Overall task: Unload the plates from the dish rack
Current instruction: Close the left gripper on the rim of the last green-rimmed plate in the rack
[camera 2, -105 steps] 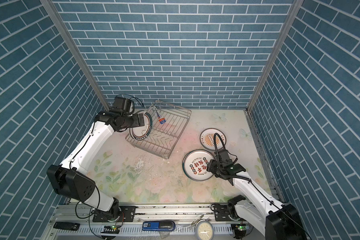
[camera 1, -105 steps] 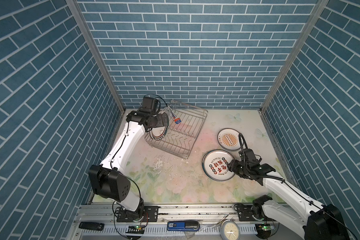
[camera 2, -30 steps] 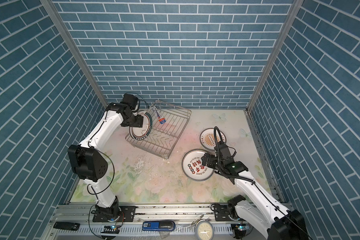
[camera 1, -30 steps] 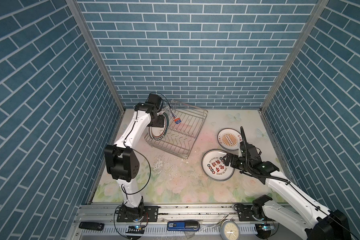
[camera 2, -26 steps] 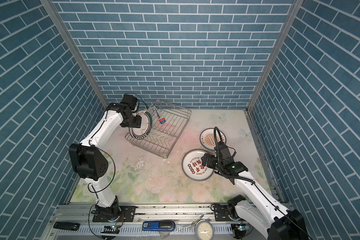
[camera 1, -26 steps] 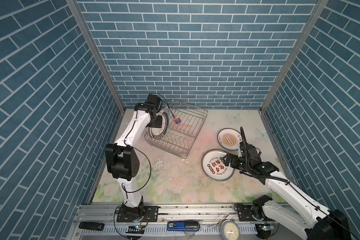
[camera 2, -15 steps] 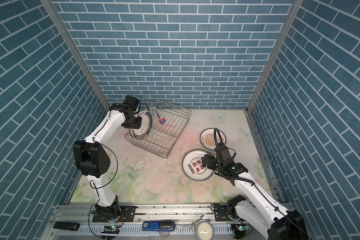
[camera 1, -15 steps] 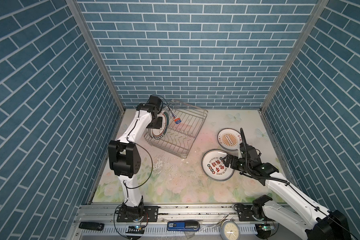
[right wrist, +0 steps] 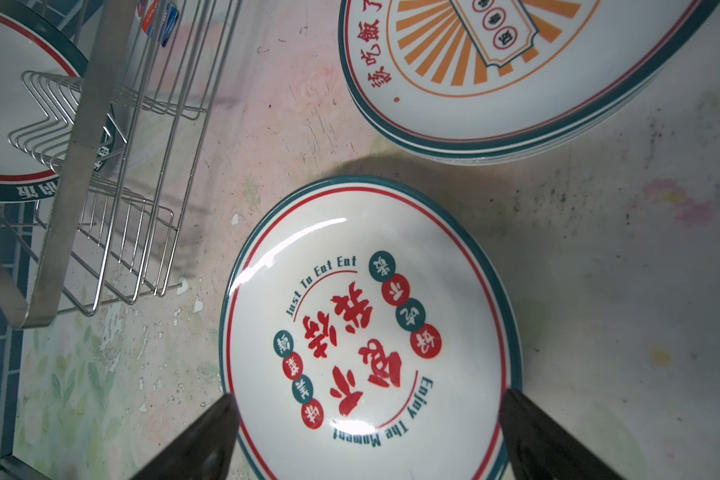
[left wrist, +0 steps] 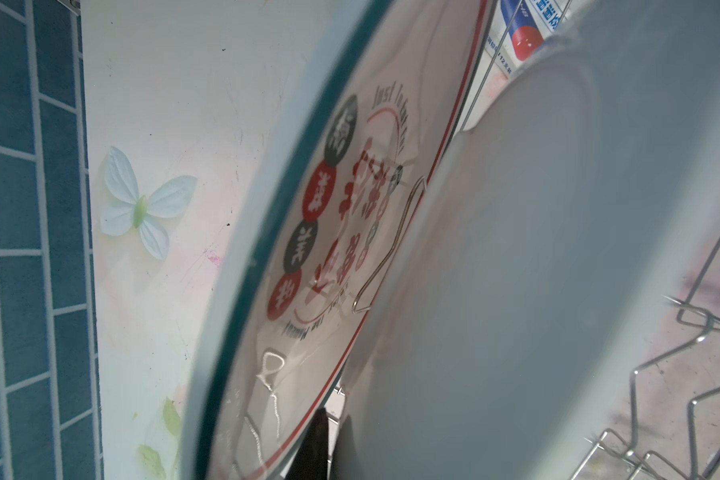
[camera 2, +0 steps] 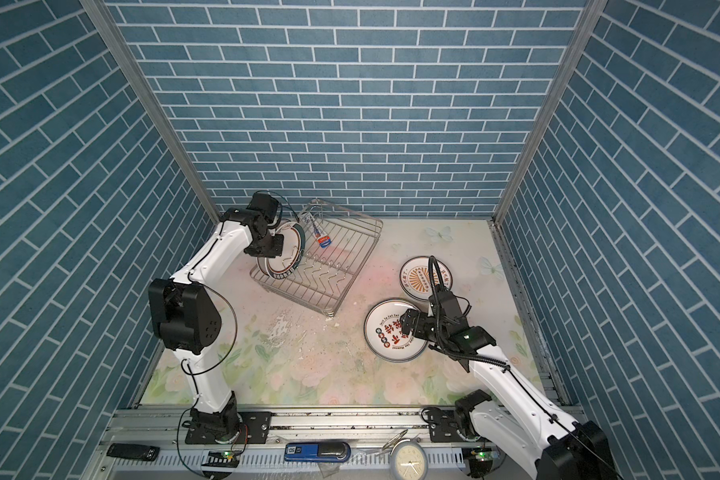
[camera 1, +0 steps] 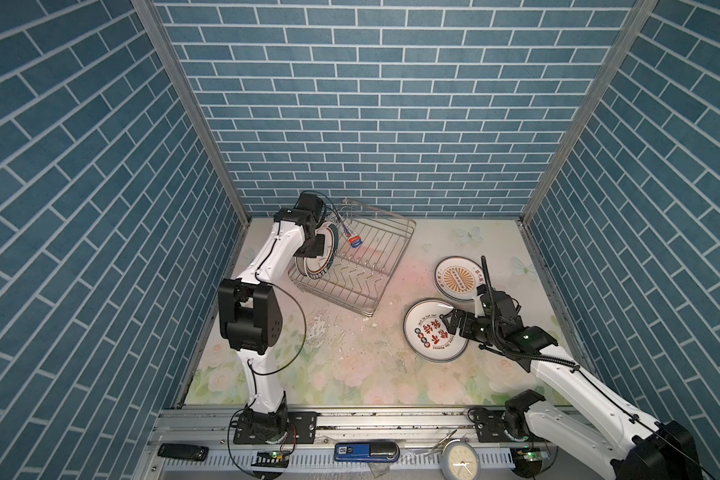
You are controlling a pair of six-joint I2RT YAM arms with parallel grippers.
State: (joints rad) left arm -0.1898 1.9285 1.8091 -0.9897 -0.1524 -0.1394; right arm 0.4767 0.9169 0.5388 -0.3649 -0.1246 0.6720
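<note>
The silver wire dish rack [camera 1: 371, 266] [camera 2: 333, 257] stands at the back left. Two plates [camera 1: 321, 253] [camera 2: 285, 251] stand on edge at its left end. My left gripper [camera 1: 314, 245] [camera 2: 273, 243] is at their upper rims. In the left wrist view one dark finger [left wrist: 317, 444] shows in the narrow gap between a red-character plate [left wrist: 329, 208] and a white plate back [left wrist: 558, 270]; the other finger is hidden. My right gripper [camera 1: 454, 326] [right wrist: 369, 397] hangs open, its fingers either side of a red-character plate [camera 1: 431, 336] [right wrist: 366, 324] lying flat on the table.
A stack of sunburst plates [camera 1: 458, 278] [right wrist: 495, 62] lies flat behind the right gripper. A red and blue label [camera 1: 354, 240] hangs in the rack. White flakes [camera 1: 321, 328] lie on the floral table. A clock [camera 1: 460, 459] and a blue device [camera 1: 366, 451] sit on the front rail.
My left gripper's jaws have narrowed at the plate rims in the rack, and the left arm has folded in closer. The right gripper stays open over the flat plate, almost still.
</note>
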